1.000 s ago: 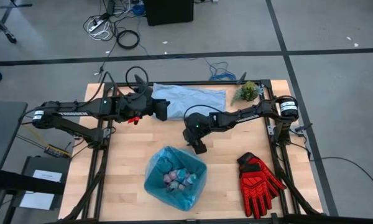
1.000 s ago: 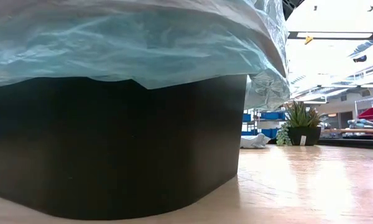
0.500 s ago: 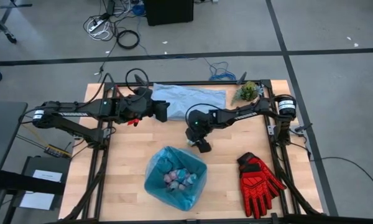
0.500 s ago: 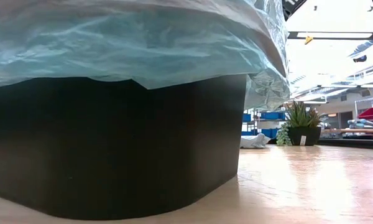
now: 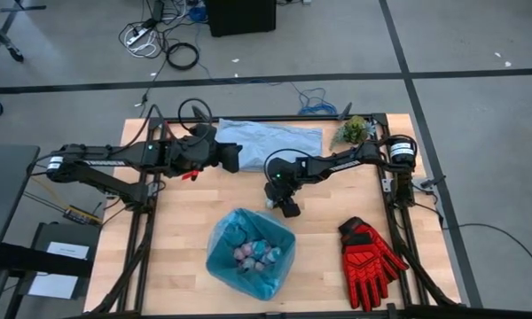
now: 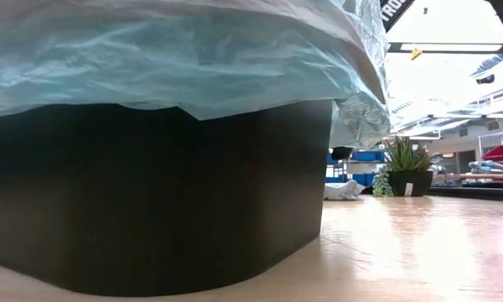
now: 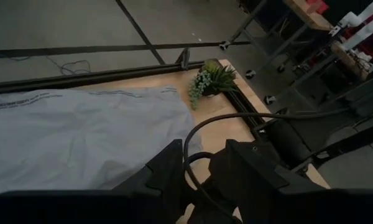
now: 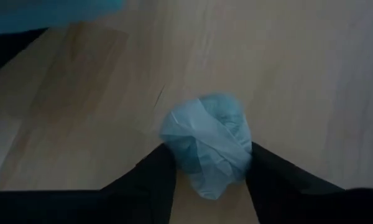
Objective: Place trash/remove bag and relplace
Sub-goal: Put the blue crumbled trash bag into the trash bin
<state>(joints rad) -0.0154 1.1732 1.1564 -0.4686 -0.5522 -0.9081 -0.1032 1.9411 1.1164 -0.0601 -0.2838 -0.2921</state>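
The black bin [image 5: 250, 255] stands near the table's near edge, lined with the cyan bag [image 6: 168, 50]. The bag's rim folds over the bin's wall [image 6: 151, 193]. Several pink, blue and white paper wads [image 5: 253, 252] lie inside. My right gripper [image 5: 285, 209] is just beyond the bin's far right corner, closing on a light blue wad [image 8: 206, 140]. My left gripper [image 5: 230, 158] waits at the left end of the paler grey-blue bag [image 5: 270, 142], which lies flat at the far edge. My right gripper has the light blue wad's lower half [image 8: 202, 168] between its two fingers [image 8: 152, 180], one on each side. The fingers come from above, pointing down at the wood. Whether the wad rests on the table or hangs clear, I cannot tell.
A small green plant [image 5: 353, 131] stands in the far right corner. A pair of red and black gloves [image 5: 370, 260] lies near the right near corner. Bare wood lies between the bin, the gloves and the grey-blue bag.
My right arm has shifted slightly above the table's middle. A dark part now shows beside the bin in the low view, where nothing showed before. The bin, its liner and my left arm have stayed put.
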